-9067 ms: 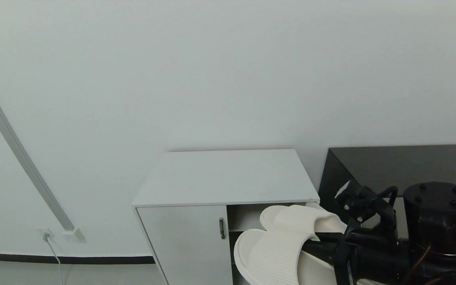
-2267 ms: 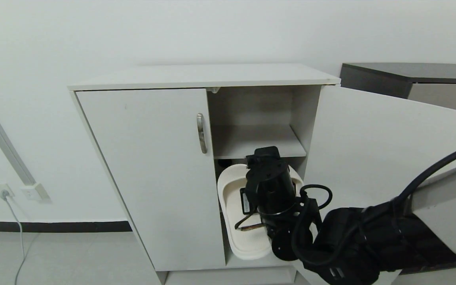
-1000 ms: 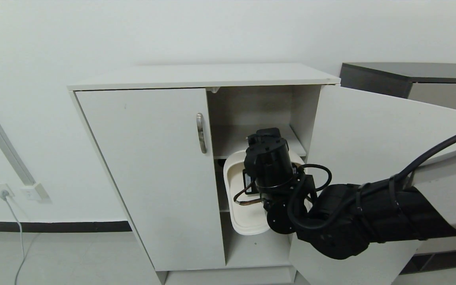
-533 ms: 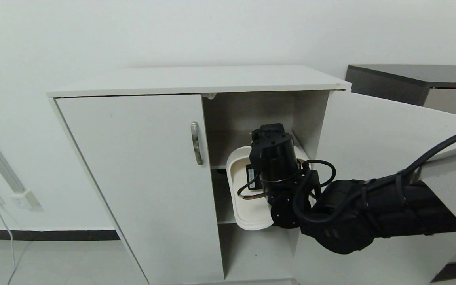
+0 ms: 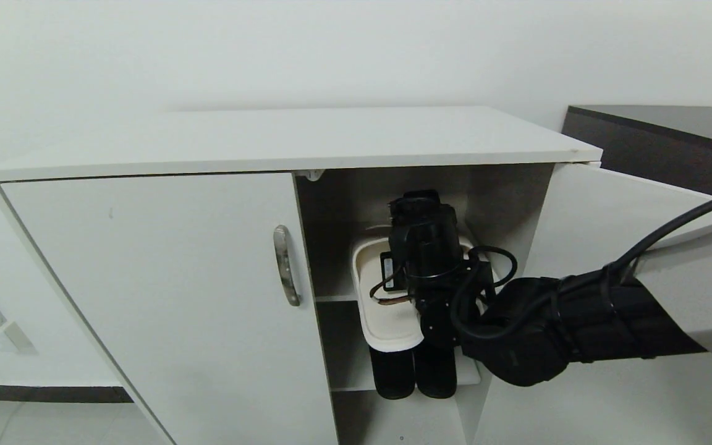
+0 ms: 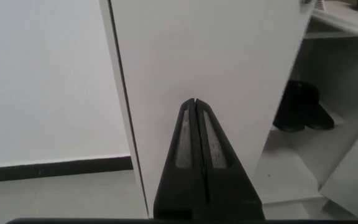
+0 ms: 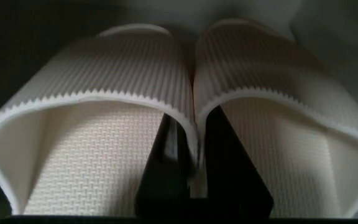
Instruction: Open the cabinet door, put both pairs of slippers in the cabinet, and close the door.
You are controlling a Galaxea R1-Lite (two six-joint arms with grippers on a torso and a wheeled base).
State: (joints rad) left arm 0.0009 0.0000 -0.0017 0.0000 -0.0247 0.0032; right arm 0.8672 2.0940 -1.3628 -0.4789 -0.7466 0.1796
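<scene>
In the head view the right arm [image 5: 547, 334] hides most of the white slippers [image 5: 387, 318], which cover the top of the black pair [image 5: 393, 374]. The bottom of the cabinet [image 5: 146, 278] and the open door [image 5: 603, 210] run off the edge.

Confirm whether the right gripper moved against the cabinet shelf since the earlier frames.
Yes. The right gripper has lifted the white slippers: earlier they hung below the upper shelf, now their toes are above its front edge.

Right arm [image 5: 578, 327]: black, stretched forward.
Right hand [image 7: 191, 146]: fingers clamped on adjoining edges of cream ribbed foam slippers [image 7: 104, 81].
Left hand [image 6: 194, 107]: black fingers pressed together.
</scene>
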